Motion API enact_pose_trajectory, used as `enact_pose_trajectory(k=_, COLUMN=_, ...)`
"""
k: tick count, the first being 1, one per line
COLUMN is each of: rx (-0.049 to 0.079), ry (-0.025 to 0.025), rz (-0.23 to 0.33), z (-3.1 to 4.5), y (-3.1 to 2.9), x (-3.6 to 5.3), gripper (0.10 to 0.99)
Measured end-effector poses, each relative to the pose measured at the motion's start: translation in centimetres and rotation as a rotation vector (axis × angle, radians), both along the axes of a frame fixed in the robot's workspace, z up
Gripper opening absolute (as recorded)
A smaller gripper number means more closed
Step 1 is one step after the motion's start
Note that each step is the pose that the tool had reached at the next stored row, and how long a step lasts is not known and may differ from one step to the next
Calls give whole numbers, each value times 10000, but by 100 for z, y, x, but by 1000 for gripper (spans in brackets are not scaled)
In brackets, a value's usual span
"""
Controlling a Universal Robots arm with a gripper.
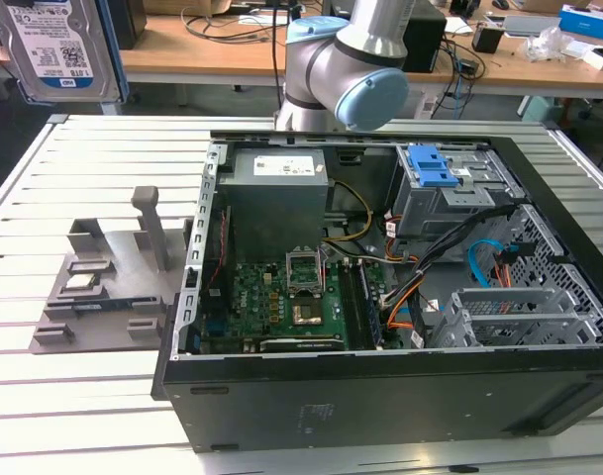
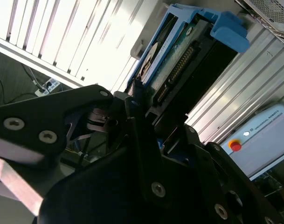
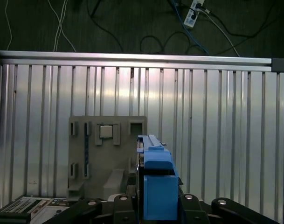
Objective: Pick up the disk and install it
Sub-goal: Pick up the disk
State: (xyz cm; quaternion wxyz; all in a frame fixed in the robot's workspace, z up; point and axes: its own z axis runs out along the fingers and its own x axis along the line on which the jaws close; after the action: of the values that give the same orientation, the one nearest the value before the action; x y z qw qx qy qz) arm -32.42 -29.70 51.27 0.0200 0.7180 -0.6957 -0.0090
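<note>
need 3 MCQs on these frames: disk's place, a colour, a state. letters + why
1. Where is the disk?
A) held in the tool, above the table
B) lying flat on the table
C) seated in the computer case

2. Colour of the frame around the disk?
A) red
B) green
C) blue

3. The computer case is:
A) closed by a side panel
B) open, circuit board exposed
C) upside down

A: the first wrist view shows it clamped in the tool over the table.
C: blue plastic in both wrist views.
B: the exterior view looks onto the board.
</note>
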Motion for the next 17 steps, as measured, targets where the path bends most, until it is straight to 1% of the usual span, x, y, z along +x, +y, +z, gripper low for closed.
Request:
enact_pose_trajectory(k=3, rx=0, ry=0, rz=-1, z=0, y=0, x=77, gripper=369)
enact_pose_trajectory(k=5, rx=-1, ry=1, rz=0, z=0, y=0, x=186, gripper=369)
enact_pose_trajectory(k=6, rx=0, ry=1, rz=0, z=0, y=0, x=264, gripper=369)
enact_pose_trajectory(k=12, rx=0, ry=0, rz=1, z=0, y=0, x=482, gripper=369)
enact_pose_trajectory(k=13, rx=0, ry=0, rz=0, z=0, y=0, x=548, gripper=369)
enact_pose_trajectory(k=17, rx=-1, ry=1, rz=0, z=1, y=0, x=685, gripper=369)
